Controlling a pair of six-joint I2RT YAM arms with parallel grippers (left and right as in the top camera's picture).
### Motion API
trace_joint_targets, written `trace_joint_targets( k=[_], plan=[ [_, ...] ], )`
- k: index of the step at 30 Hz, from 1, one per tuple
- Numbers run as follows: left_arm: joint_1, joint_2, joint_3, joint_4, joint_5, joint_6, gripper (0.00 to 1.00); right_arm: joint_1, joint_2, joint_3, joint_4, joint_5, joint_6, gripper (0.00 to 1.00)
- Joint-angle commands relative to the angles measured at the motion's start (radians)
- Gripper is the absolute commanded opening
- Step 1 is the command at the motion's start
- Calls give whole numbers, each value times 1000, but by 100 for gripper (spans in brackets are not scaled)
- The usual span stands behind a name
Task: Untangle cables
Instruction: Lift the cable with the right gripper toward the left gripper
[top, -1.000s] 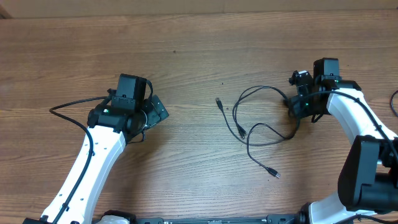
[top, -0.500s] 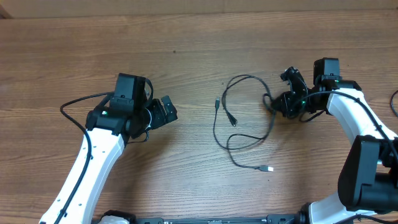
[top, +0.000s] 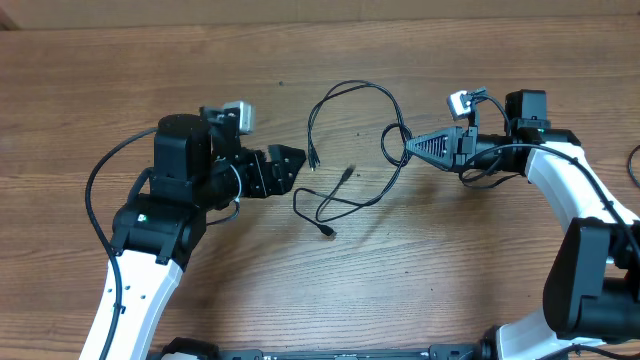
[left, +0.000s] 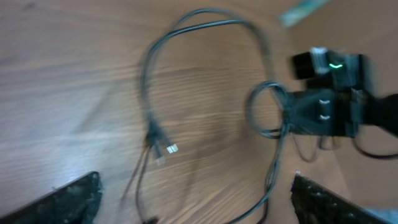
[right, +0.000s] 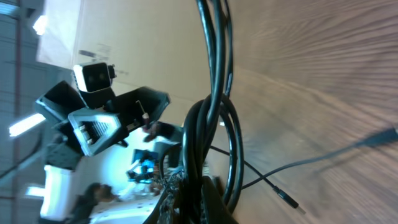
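My left gripper (top: 283, 168) hovers over the wooden table (top: 120, 70) with its jaws spread wide, holding nothing. In the left wrist view only its two fingertips (left: 68, 199) show, cut off at the lower corners. That view is motion-blurred.

The cables (top: 360, 85) lie just right of this gripper. They are thin black cords forming a tall loop near mid-table, with lower strands trailing toward my base. Four ends are visible:
- The first two plugs sit below the loop's left side.
- The third plug (top: 346, 172) is near them.
- The fourth plug (top: 328, 232) is the lowest.

Where strands cross, I cannot tell which passes over which.

My right gripper (top: 415, 147) is clamped tight on the cables at the loop's right side, where a small coil sits at the pinch. In the right wrist view the bundled strands hide most of its fingers.
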Motion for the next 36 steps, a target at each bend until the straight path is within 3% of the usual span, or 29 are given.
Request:
trace_joint_targets(
  k=[1, 8, 21, 27, 34, 36],
  plan=[
    [-29, -7, 19, 51, 112, 84, 100, 63, 2, 1, 27, -79, 56, 4],
    [-31, 11, 19, 55, 91, 77, 100, 222, 2, 32, 175, -79, 164, 4],
    [-45, 63, 19, 60, 93, 112, 99, 362, 2, 34, 1075, -74, 1009, 4],
    [-45, 63, 19, 60, 94, 127, 87, 362, 2, 34, 1184, -75, 1107, 4],
    [-42, 63, 19, 83, 90, 127, 55, 363, 2, 34, 1185, -76, 1133, 4],
    [-42, 63, 19, 97, 90, 127, 51, 363, 2, 34, 1184, -77, 1133, 4]
  ],
)
